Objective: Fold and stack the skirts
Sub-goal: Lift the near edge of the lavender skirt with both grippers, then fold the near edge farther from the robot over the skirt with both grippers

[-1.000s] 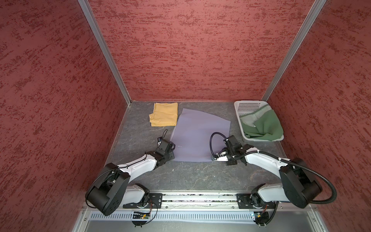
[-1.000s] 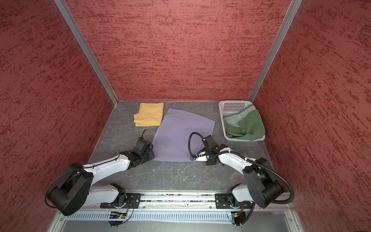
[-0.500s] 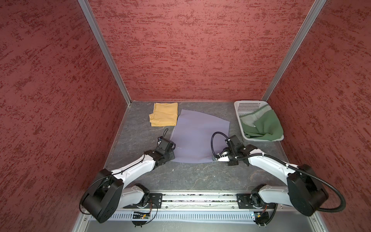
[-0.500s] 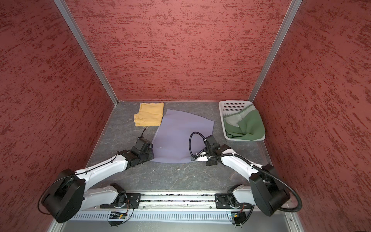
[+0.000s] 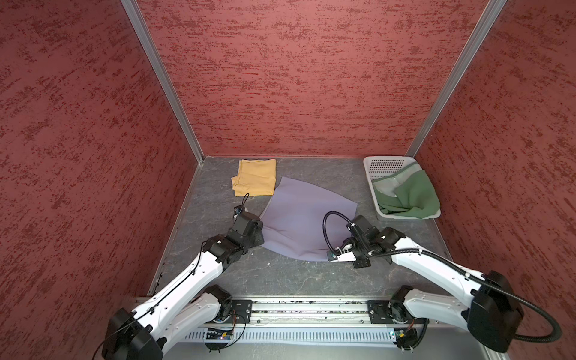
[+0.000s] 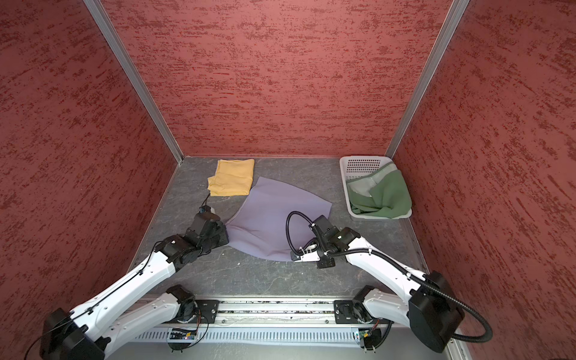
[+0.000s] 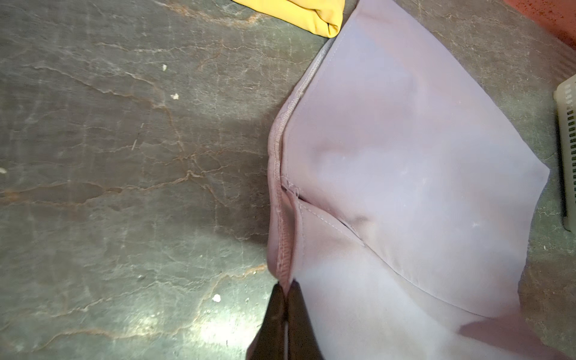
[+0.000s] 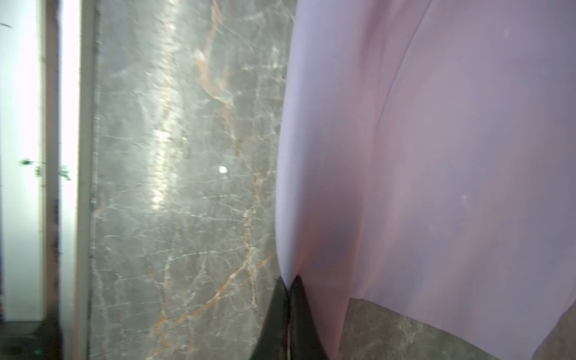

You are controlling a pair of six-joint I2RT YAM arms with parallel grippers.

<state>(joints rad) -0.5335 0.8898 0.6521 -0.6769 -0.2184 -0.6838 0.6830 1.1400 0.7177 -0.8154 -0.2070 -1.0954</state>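
The pale lavender-grey skirt (image 5: 307, 215) (image 6: 274, 218) lies spread in the middle of the table in both top views. My left gripper (image 5: 261, 236) (image 6: 226, 235) (image 7: 285, 288) is shut on its stitched near-left edge (image 7: 282, 249). My right gripper (image 5: 331, 255) (image 6: 294, 256) (image 8: 290, 280) is shut on its near-right corner, and the cloth (image 8: 452, 156) rises slightly there. The mustard yellow skirt (image 5: 255, 182) (image 6: 232, 177) (image 7: 311, 15) lies folded at the back left, just touching the lavender one. The dark green skirt (image 5: 411, 196) (image 6: 386, 196) sits crumpled in the basket.
The white perforated basket (image 5: 386, 160) (image 6: 361, 160) (image 7: 567, 124) stands at the back right against the red wall. Red walls close in three sides. The arms' metal base rail (image 5: 296, 308) runs along the near edge. Bare grey marbled table (image 5: 280, 274) lies in front of the skirt.
My left gripper has shut on the lavender skirt's near-left edge. Both arms have drawn the near edge up and toward the base rail, so the cloth wrinkles there.
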